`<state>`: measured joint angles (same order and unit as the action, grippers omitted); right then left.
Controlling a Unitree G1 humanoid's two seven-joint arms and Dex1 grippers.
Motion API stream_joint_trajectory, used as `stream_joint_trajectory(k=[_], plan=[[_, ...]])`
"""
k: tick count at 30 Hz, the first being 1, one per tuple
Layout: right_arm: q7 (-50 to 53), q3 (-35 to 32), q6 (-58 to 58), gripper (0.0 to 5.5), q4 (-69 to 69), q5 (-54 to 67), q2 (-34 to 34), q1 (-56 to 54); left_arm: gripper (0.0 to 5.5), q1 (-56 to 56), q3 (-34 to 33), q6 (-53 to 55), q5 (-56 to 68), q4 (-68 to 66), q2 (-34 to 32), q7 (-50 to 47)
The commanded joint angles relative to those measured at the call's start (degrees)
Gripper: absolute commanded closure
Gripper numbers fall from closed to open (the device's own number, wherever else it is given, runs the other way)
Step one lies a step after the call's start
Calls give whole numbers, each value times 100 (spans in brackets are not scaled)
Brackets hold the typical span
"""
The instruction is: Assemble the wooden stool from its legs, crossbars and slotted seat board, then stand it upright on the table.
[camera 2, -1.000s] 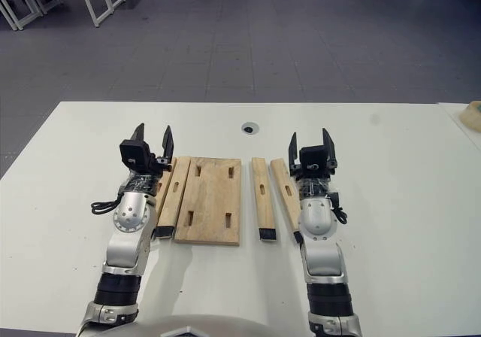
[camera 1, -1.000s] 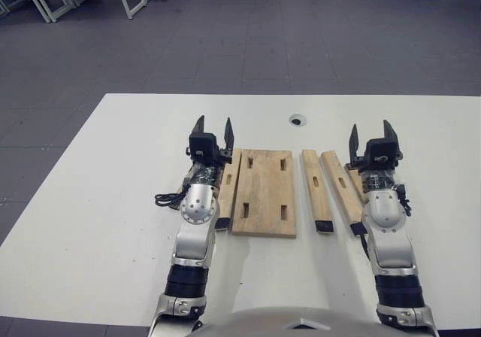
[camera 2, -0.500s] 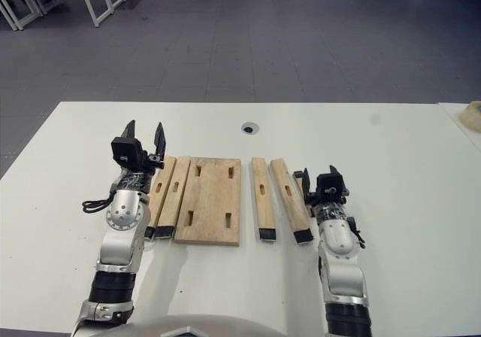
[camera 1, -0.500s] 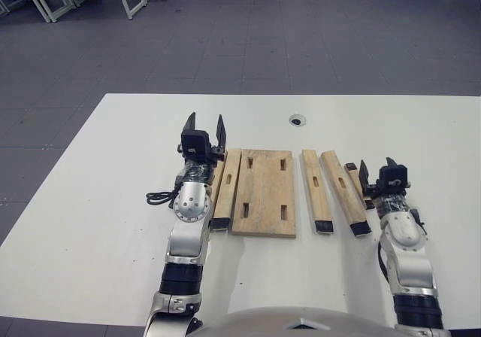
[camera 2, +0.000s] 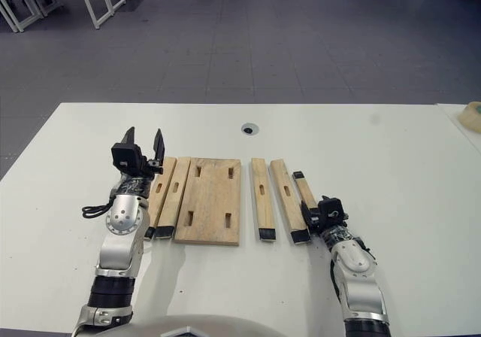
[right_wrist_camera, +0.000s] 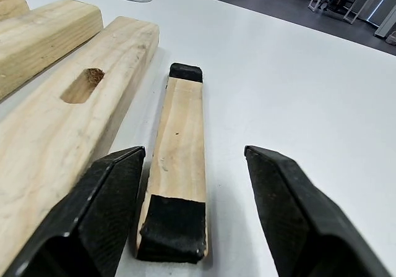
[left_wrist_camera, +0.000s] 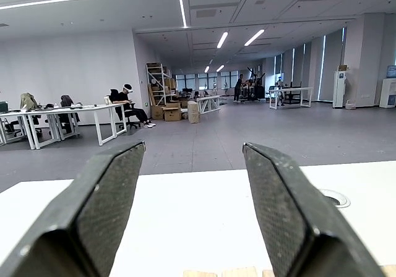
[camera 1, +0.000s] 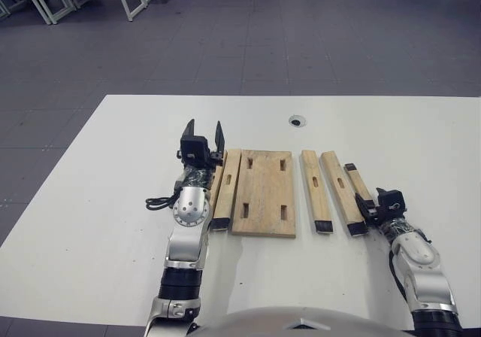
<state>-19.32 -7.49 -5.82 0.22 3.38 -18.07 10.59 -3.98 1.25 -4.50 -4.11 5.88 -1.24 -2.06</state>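
A white table (camera 1: 90,201) stands in a large open hall with a grey floor. The slotted seat board (camera 1: 264,192) lies flat mid-table, with the left legs (camera 1: 228,186) at its 9 o'clock and the right legs (camera 1: 315,189) at its 3 o'clock. A thin, black-tipped crossbar (right_wrist_camera: 180,135) lies beyond those. Nothing looks joined yet, and the step in hand appears to be picking up the crossbar. The right gripper (right_wrist_camera: 193,148) sits low at the crossbar's 6 o'clock end, fingers spread either side, holding nothing; next it must close squarely. The left gripper (camera 1: 203,132) hangs open above the left legs' 12 o'clock ends.

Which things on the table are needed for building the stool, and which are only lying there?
For the job: seat board, two legs on its left, two legs on its right, thin crossbar by the right tool.
Lying about: round plug in the table, tan object at the right edge.
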Motion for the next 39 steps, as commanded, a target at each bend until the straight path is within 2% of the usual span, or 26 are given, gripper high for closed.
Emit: stream_joint_trajectory(k=[1,4,8,13,17,20,22,26,28,34,39], plan=[[-411,10,-678,290,48,632,126,132,258,23,-44,102,-2,57,8,-36],[-532,-102,-1102,346,-87,1138,200,194,258,30,-43,117,0,77,9,-30],[-347,-115,-1132,420,116,956,75,177,258,8,-51,138,12,79,10,-29],[-147,-131,-905,421,59,860,144,84,258,-94,-70,176,62,98,5,-1],[430,-411,-920,421,-966,1258,474,-748,258,-118,-111,432,207,206,-16,129],[325,-160,-1130,421,-1195,1438,537,-1252,258,-279,-191,1032,984,248,176,466],[9,199,-1170,421,-1217,1473,502,-1552,222,-488,-302,1965,1882,342,473,598],[-716,631,-1137,421,-1345,1651,334,-1897,152,-760,-598,3773,4640,1051,834,1082],[-928,701,-1098,421,-1465,1654,244,-2003,148,-746,-680,4272,5452,1200,735,1101],[-1519,1213,-706,421,-1815,1244,-168,-2019,148,-827,-760,4871,6831,1249,679,891],[-1781,1425,-314,421,-1934,1052,-342,-1951,148,-882,-752,4831,7176,1171,679,641]])
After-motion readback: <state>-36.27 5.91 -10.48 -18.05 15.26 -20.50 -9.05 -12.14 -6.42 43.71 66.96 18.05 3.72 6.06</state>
